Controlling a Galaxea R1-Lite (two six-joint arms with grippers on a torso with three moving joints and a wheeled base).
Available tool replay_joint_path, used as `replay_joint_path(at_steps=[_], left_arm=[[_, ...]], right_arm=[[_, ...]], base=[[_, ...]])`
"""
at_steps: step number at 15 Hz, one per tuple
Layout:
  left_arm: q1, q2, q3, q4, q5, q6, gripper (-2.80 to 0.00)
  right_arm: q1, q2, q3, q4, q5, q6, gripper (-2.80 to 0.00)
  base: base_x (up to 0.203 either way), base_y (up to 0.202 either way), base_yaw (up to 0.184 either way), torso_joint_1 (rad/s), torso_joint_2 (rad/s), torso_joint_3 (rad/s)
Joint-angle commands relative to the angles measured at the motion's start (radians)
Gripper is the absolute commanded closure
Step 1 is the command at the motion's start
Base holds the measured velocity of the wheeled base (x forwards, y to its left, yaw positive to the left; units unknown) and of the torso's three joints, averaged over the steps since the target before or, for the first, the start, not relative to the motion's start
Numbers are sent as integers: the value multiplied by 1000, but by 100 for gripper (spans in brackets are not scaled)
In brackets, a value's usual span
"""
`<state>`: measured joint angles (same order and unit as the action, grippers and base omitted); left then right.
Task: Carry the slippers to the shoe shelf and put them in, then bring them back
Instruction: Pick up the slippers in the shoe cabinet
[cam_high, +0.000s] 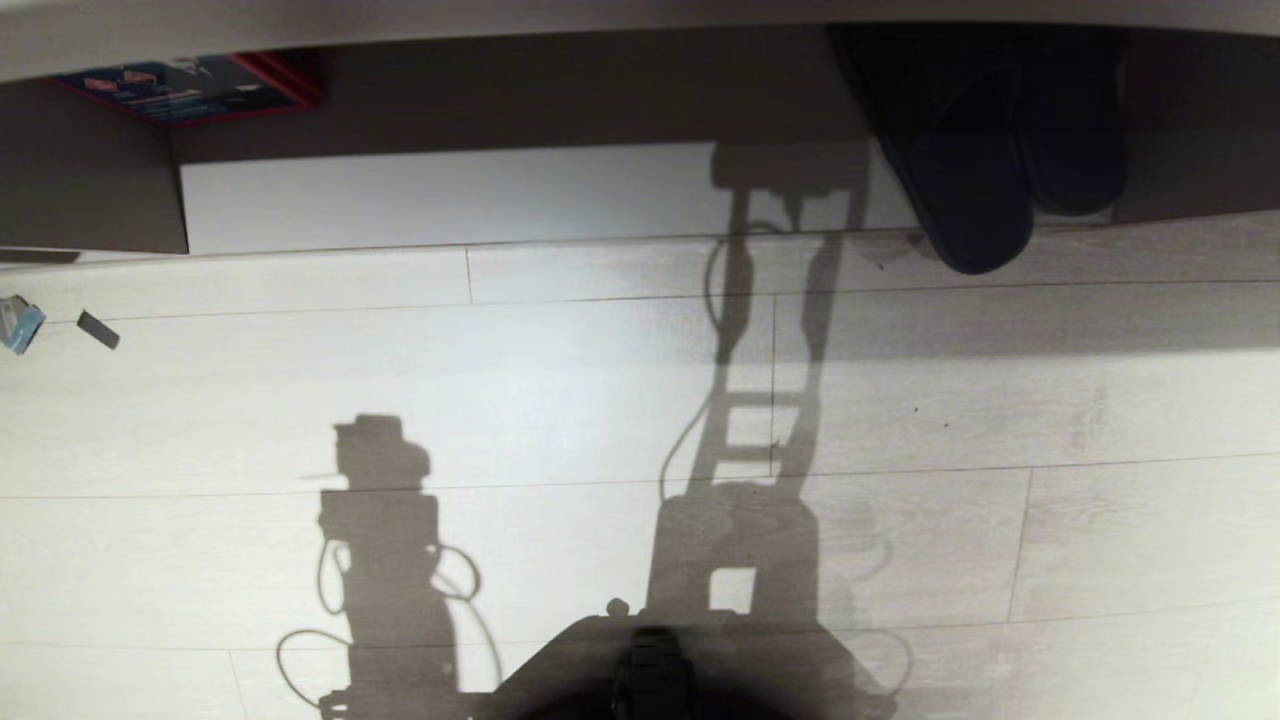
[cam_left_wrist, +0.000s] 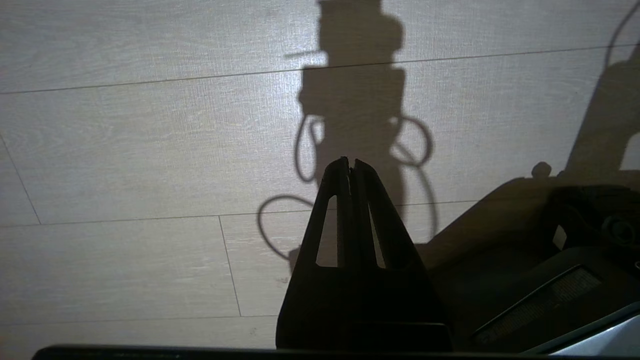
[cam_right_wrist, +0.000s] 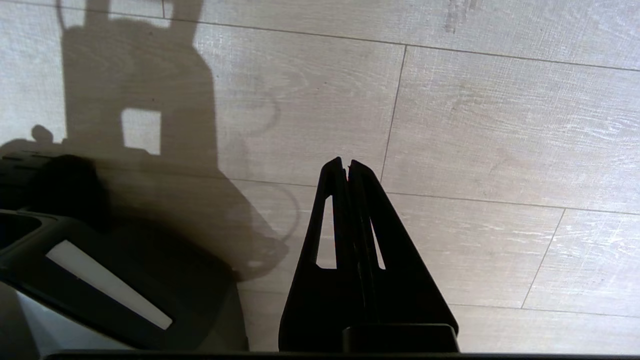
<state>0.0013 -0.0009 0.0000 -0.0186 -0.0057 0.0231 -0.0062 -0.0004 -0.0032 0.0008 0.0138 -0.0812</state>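
Head view: 2 soft rounded slippers (cam_high: 985, 170) in shelf (cam_high: 440, 195) | both tools (cam_left_wrist: 350, 162) (cam_right_wrist: 346, 162) pressed together, empty

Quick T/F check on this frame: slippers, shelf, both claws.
1. The slippers sit at the shoe shelf, one toe poking over its front edge. True.
2. The right claw holds a slipper. False: it is shut on nothing, over bare floor.
3. The left claw is shut and empty. True.
4. The slippers are at the shelf's left end in the head view. False: they are at the right.
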Motion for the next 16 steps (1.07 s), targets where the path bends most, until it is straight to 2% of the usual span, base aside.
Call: replay_joint_path(at_steps=[1, 6, 11, 14, 16], left_arm=[[0, 1, 8, -1, 2, -13, 0], [0, 1, 8, -1, 1, -5, 0], [0, 1, 8, -1, 1, -5, 0], [0, 1, 8, -1, 1, -5, 0], [0, 1, 8, -1, 0, -5, 0]], right_arm=[[0, 2, 3, -1, 0, 10, 0], [0, 2, 3, -1, 0, 35, 0], [0, 2, -15, -5, 7, 14, 0], [1, 30, -182, 74, 48, 15, 0], [1, 139, -258, 114, 74, 15, 0]], base=[[0, 0, 0, 0, 0, 0], [0, 0, 0, 0, 0, 0], [0, 0, 0, 0, 0, 0], [0, 0, 0, 0, 0, 0], [0, 0, 0, 0, 0, 0]])
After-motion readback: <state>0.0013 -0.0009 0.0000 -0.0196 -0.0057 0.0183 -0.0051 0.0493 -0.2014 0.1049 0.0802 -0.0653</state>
